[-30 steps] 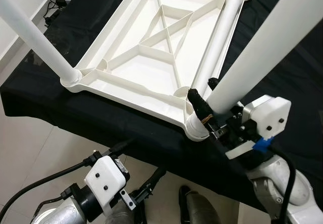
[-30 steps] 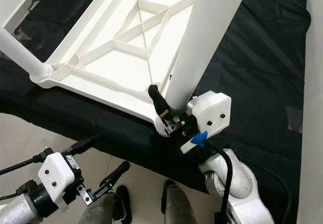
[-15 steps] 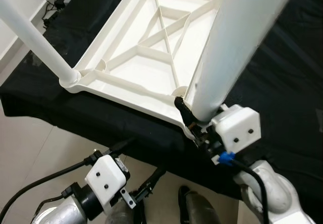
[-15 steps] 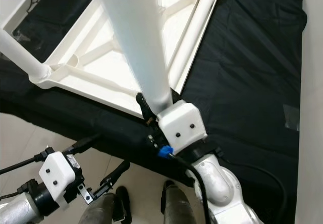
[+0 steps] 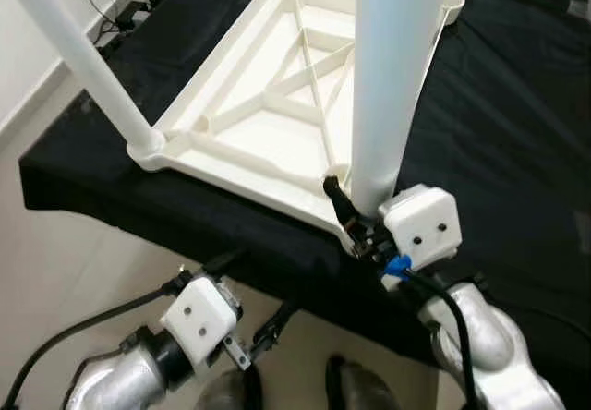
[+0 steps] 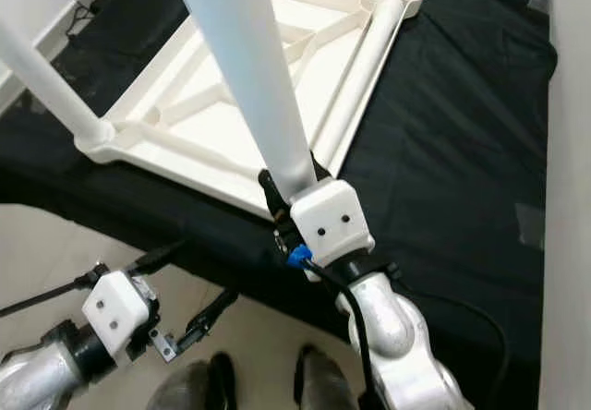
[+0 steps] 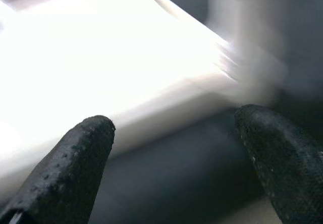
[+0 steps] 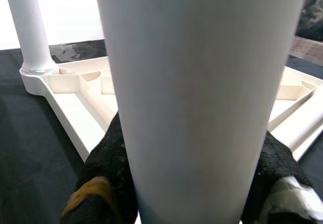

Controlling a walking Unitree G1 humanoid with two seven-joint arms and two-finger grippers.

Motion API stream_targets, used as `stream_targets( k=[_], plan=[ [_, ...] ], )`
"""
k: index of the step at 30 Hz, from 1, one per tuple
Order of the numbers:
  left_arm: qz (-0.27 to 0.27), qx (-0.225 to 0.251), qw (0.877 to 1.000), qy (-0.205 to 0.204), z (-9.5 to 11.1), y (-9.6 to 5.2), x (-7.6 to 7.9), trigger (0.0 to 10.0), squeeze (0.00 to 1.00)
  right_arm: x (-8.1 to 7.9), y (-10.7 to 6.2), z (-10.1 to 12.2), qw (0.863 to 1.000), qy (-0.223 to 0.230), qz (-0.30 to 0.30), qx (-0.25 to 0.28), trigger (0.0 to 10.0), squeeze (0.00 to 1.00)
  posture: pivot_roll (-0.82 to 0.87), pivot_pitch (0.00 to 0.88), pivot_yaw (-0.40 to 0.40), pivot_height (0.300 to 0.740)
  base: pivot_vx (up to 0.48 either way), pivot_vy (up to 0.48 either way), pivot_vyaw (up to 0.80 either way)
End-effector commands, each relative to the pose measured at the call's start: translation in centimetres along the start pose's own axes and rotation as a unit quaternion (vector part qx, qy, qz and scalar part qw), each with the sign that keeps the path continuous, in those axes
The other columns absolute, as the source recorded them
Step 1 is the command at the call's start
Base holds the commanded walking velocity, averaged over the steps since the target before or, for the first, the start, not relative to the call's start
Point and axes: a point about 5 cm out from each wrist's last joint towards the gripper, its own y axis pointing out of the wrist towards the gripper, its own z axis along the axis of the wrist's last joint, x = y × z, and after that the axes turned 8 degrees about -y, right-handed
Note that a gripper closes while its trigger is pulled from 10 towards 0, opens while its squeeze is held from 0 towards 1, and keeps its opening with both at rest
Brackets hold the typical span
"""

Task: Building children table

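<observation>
In the left eye view, the white plastic tabletop lies upside down on a black-covered workbench, ribbed underside up, with one fitted leg already standing in its near left corner socket. The right gripper is clamped round the foot of a second white tube leg, right at the near right corner socket; the leg's long axis runs almost straight up from the jaws, its lower end at or just inside the socket, though how deep it sits I cannot tell. In the right eye view a loose leg lies flat along the tabletop's right edge, well nearer the right arm than the left, and the left gripper hangs low off the bench's front edge, over the floor. The left wrist view shows its fingers spread wide on nothing, the background blurred. In the right wrist view both fingers press opposite sides of the held leg, so the coming push looks to be straight down along that axis.
</observation>
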Motion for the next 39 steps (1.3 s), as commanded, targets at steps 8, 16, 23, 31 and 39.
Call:
stream_targets(
  k=[8,16,23,31,39],
  plan=[
    [0.008,0.159,0.987,0.034,7.5,6.6,-4.0,10.0,0.00,-2.2,-0.1,-5.6,0.987,0.050,0.046,-0.144,10.0,0.00,-0.04,0.195,0.019,0.740,0.000,0.000,0.00],
    [-0.136,0.248,0.959,-0.018,12.4,10.0,-2.2,10.0,0.00,-2.5,0.1,-6.0,0.986,0.054,0.048,-0.148,10.0,0.00,-0.05,0.162,0.018,0.740,0.000,0.000,0.00],
    [-0.216,0.271,0.935,-0.077,14.3,10.2,-1.3,10.0,0.00,-2.9,0.3,-6.5,0.985,0.062,0.050,-0.151,10.0,0.00,-0.06,0.145,0.018,0.740,0.000,0.000,0.00],
    [-0.161,0.278,0.940,-0.114,13.9,9.8,-4.3,10.0,0.00,-3.2,0.5,-7.2,0.983,0.069,0.059,-0.160,10.0,0.00,-0.06,0.116,0.011,0.740,0.000,0.000,0.00],
    [-0.107,0.220,0.961,-0.128,10.5,9.0,-7.1,10.0,0.00,-3.6,0.8,-8.3,0.979,0.083,0.073,-0.172,10.0,0.00,-0.07,0.069,0.007,0.740,0.000,0.000,0.00]
  ],
)
